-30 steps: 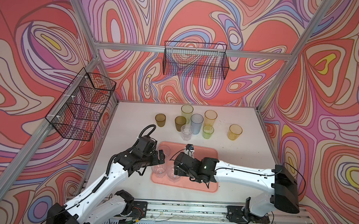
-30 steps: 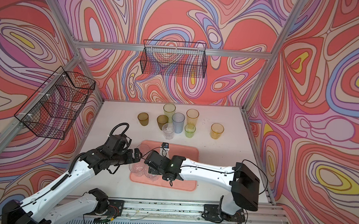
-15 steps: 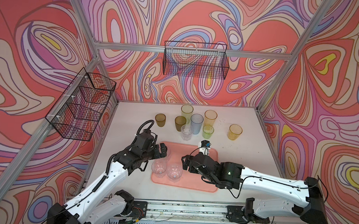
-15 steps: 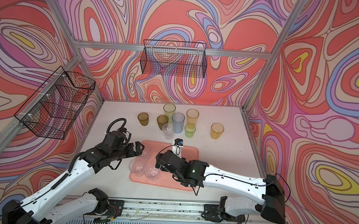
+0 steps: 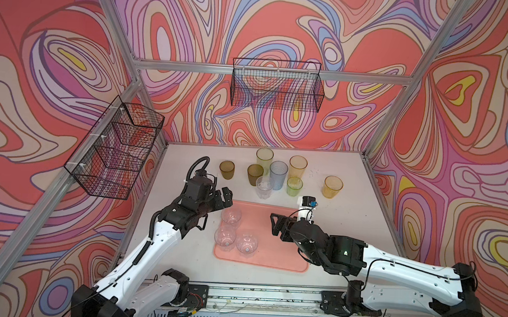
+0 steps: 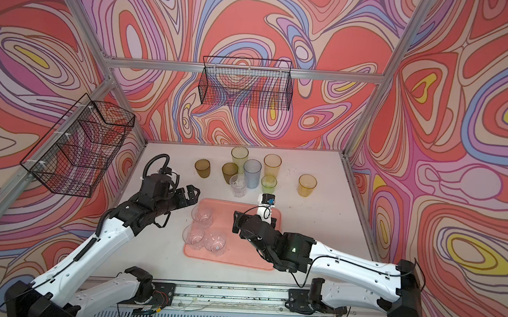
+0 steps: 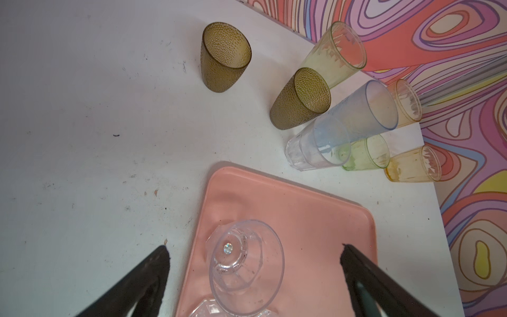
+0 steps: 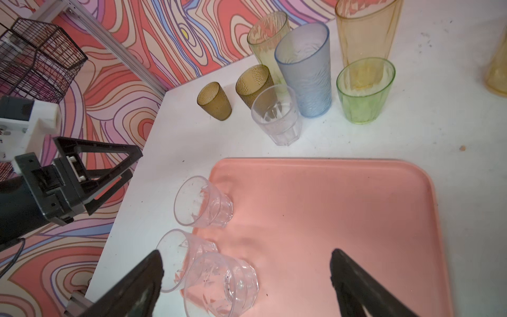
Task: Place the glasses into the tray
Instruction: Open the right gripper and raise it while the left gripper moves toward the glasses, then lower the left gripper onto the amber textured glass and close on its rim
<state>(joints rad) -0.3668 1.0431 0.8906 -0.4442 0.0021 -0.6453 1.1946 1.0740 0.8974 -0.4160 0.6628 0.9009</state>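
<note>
Left gripper [image 7: 253,251]: fingers [image 7: 153,274] spread wide, nothing pinched. In the left wrist view, clear tumbler A [image 7: 244,269] shows between the two tips, upright and clear of both. It stands in the salmon-pink tray [image 7: 301,214] near a corner.

Beyond the tips, on the white table [image 7: 96,123]:
- brown tumbler 1 [image 7: 225,57] and brown tumbler 2 [image 7: 300,98]
- clear tumbler D [image 7: 315,148]
- tall yellow tumbler [image 7: 334,52]
- tall blue-grey tumbler [image 7: 367,109]

Right gripper [image 8: 247,256]: fingers [image 8: 356,282] spread wide, nothing held.
- Just beside one finger, clear tumbler B [image 8: 178,258] and clear tumbler C [image 8: 222,282] stand close together in the tray; whether they touch cannot be told.
- Tumbler A stands farther out along the same tray edge.
- Past the tray's far rim stand tumbler D, the green tumbler [image 8: 363,93] and the tall orange tumbler [image 8: 365,35].

In a top view the left gripper hovers just beside the tray's far left corner. The right gripper hangs over the tray's middle, apart from A, B and C, which stand between the two grippers. The amber tumbler [image 5: 333,186] stands alone, well beyond the right fingers. Two black wire baskets [image 5: 277,85] hang on the walls.
</note>
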